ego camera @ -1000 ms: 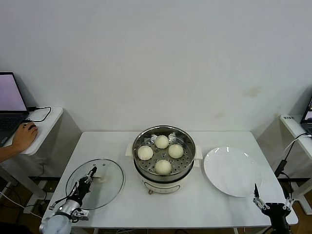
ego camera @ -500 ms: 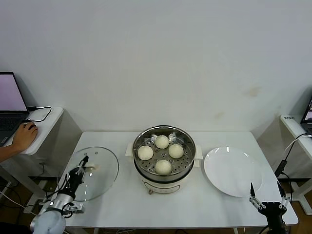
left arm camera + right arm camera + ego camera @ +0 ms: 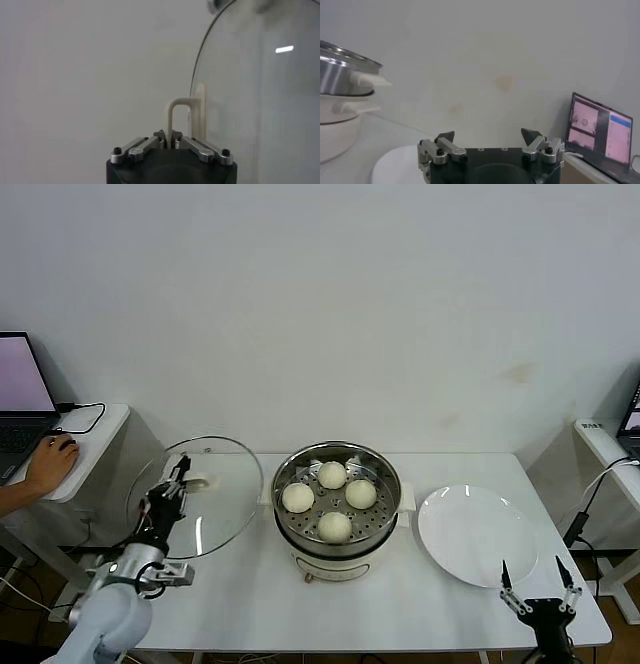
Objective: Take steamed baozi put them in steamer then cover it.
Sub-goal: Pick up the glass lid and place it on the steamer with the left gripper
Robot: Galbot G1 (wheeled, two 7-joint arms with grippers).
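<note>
Glass cover [image 3: 196, 496] hangs tilted above the worktop [image 3: 400, 604], its cream handle [image 3: 184, 117] pinched in the closed left hand [image 3: 178, 480]. Well to that hand's right stands the steamer [image 3: 336, 509], four baozi [image 3: 334, 526] on its tray. Beyond it, near the white plate [image 3: 478, 536], the right hand [image 3: 536, 579] waits wide open.

White surface [image 3: 250, 604] carries two items: the steamer [image 3: 338, 509] at centre, and a white plate [image 3: 476, 535] to its right, apparently just clear of it.
</note>
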